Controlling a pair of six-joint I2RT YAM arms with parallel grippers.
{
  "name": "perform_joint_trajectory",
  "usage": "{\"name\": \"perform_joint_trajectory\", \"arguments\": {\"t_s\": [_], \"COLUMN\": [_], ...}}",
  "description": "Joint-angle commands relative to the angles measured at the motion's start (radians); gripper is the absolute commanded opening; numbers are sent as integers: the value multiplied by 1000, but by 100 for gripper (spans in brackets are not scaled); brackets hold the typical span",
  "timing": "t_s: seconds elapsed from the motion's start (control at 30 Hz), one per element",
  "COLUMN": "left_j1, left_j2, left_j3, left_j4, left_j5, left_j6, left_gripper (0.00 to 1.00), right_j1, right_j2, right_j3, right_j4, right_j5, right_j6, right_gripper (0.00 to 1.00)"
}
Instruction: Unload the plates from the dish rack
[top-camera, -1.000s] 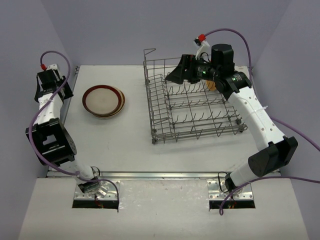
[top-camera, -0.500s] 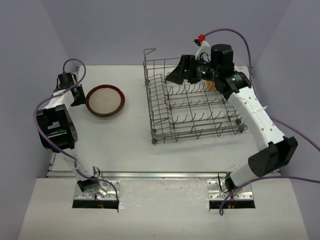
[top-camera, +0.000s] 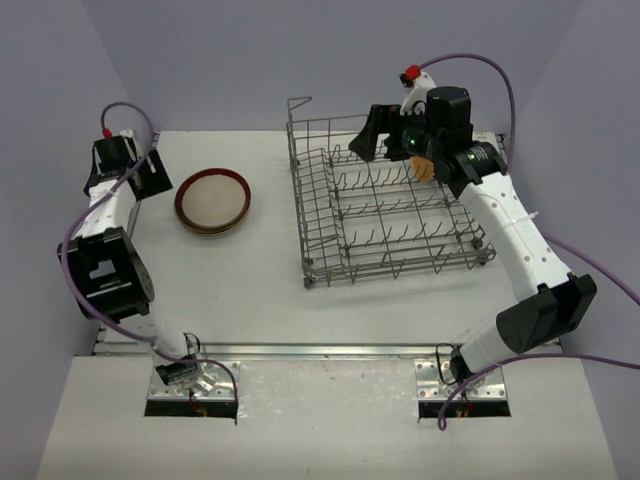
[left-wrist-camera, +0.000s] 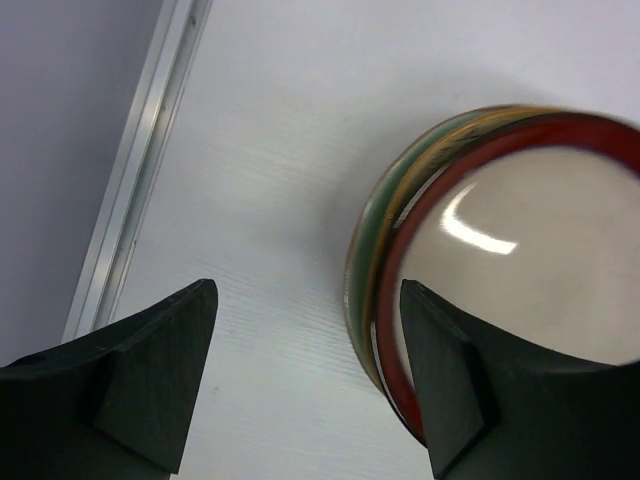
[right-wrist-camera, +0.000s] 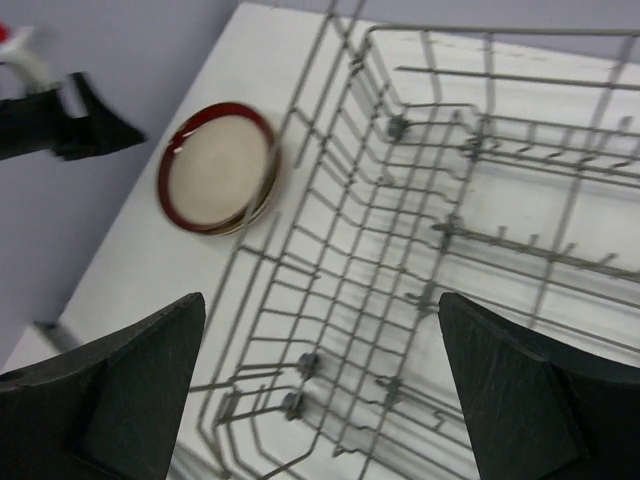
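Left fingers (left-wrist-camera: 160, 380): spread wide and empty, low over the tabletop (top-camera: 250, 290), just left of the stack.
Stack of plates (top-camera: 212, 202): on the tabletop, left of the dish rack (top-camera: 390, 215) and well apart from it. A red-rimmed cream plate is on top, and the rims below sit off-centre.
Risk, left: I judge that any sweep to the right would clip the uneven rims and shove or spill the stack.
Right fingers (right-wrist-camera: 520, 400): spread wide and empty, above the rack's far side.
Risk, right: an orange-tan piece (top-camera: 425, 170), probably a plate, shows half hidden under my right wrist. Going down blind, I could snag the tines or chip it.
Count: two arms and one rack. The stack shows at least three rims, but I cannot tell the exact number. One possible plate remains racked.
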Motion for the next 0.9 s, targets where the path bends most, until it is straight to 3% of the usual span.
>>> {"name": "perform_joint_trajectory", "arguments": {"t_s": [0.0, 0.13, 0.3, 0.67, 0.8, 0.87], "left_j1": [-2, -57, -105, -117, -122, -125], "left_j2": [-264, -382, -479, -556, -553, -549], "left_j3": [35, 57, 28, -50, -44, -42], "left_j4": [115, 93, 52, 27, 26, 27], "left_j5": [182, 189, 193, 241, 247, 246], "left_j6": [-25, 23, 55, 87, 83, 80], "left_gripper": [73, 74, 75, 82, 83, 83], "right_j1": [-81, -139, -202, -266, -268, -268], "right_j2": [25, 126, 273, 542, 591, 612], "right_j3": [84, 135, 214, 405, 411, 406], "right_j4": [7, 10, 12, 14, 22, 23], "right_j5": [281, 466, 560, 569, 549, 555], "right_j6": [-127, -243, -281, -278, -285, -286], "right_gripper": [97, 93, 91, 76, 67, 58]}}
